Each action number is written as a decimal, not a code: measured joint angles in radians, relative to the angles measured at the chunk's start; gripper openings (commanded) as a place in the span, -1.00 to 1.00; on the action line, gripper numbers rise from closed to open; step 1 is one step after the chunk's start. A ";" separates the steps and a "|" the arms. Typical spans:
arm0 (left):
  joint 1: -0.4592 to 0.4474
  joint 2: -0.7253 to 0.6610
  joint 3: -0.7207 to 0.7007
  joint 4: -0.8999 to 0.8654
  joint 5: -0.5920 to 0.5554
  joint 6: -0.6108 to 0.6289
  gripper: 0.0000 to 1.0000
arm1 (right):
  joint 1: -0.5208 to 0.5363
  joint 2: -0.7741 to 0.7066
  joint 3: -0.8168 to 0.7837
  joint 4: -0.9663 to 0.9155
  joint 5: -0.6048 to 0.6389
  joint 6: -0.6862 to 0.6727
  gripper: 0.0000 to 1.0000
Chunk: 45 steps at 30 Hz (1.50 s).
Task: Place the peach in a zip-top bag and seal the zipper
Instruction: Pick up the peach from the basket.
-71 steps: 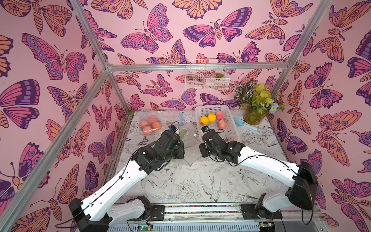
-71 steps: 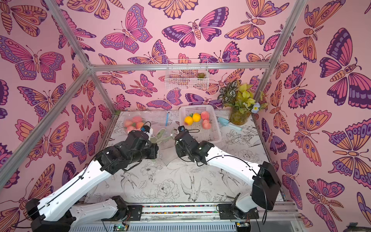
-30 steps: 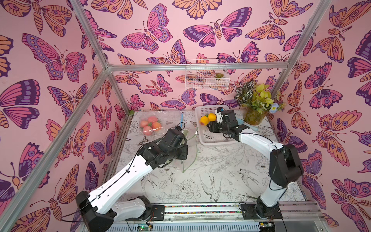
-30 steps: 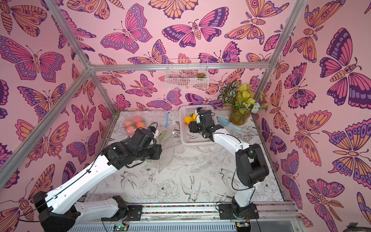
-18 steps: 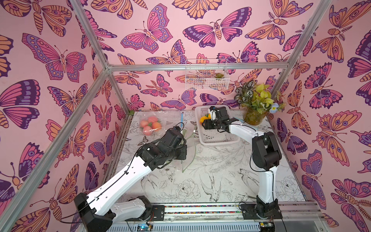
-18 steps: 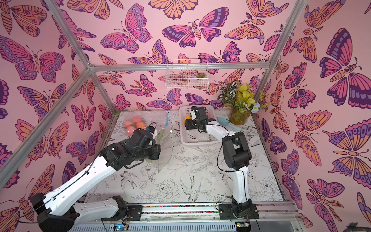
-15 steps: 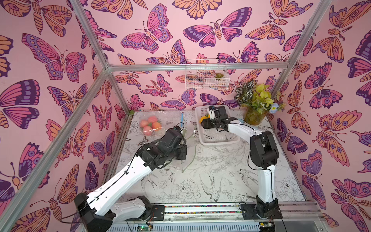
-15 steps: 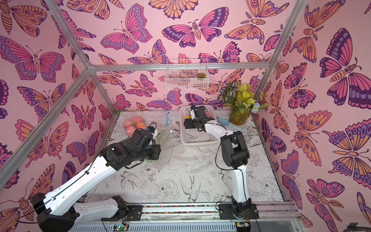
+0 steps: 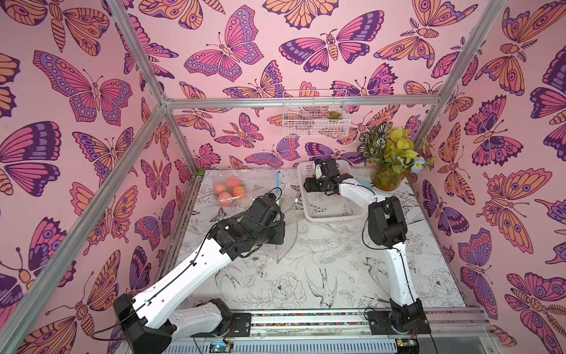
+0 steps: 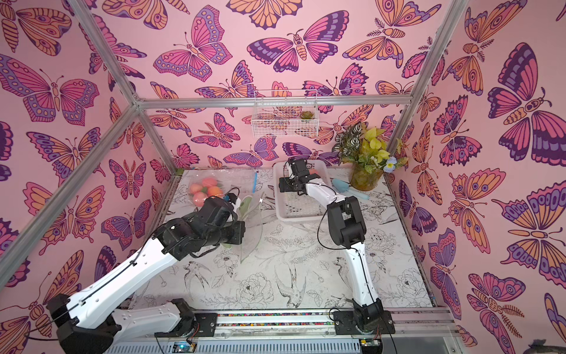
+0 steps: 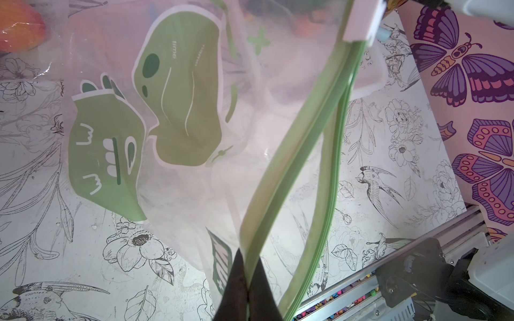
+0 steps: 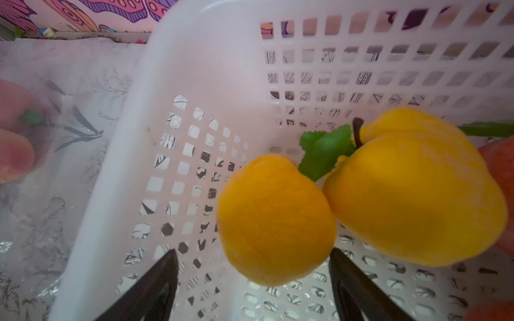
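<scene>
In both top views the left gripper (image 9: 277, 214) holds the zip-top bag (image 9: 289, 226) upright off the surface (image 9: 306, 275), near the white basket (image 9: 333, 218). The right gripper (image 9: 320, 176) reaches into the far end of that basket. A separate bag of fruit (image 9: 229, 191) lies close behind the held one.

In the left wrist view the jaws are pressed together on one lip of the bag at its green zipper band (image 11: 292, 155), and the mouth gapes beside them. The slider (image 11: 361, 22) sits at the far end of the track. The film looks thin, limp and slick. The stiffer zipper band is the sound place to hold it, as the mouth would likely sag shut elsewhere.

In the right wrist view the jaws are spread wide and empty on either side of the near yellow fruit, which I take for the peach (image 12: 275, 219). It rests on the basket floor, touching a larger yellow fruit (image 12: 411, 194). It looks light, firm and round, so it could roll or squirt out. A grip across its widest part, clear of its neighbour, seems best.
</scene>
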 measured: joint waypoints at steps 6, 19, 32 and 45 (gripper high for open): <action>0.000 0.000 0.000 0.000 0.000 0.008 -1.00 | 0.000 0.034 0.046 -0.033 0.031 0.000 0.72; 0.000 -0.016 -0.011 0.000 -0.008 0.014 -1.00 | -0.006 0.081 0.100 -0.034 0.051 0.025 0.59; 0.000 -0.028 -0.027 0.000 -0.016 0.014 -1.00 | -0.013 0.019 -0.055 0.119 0.021 0.025 0.24; 0.000 -0.028 -0.029 0.000 -0.016 0.015 -1.00 | -0.013 -0.340 -0.438 0.255 0.006 0.027 0.24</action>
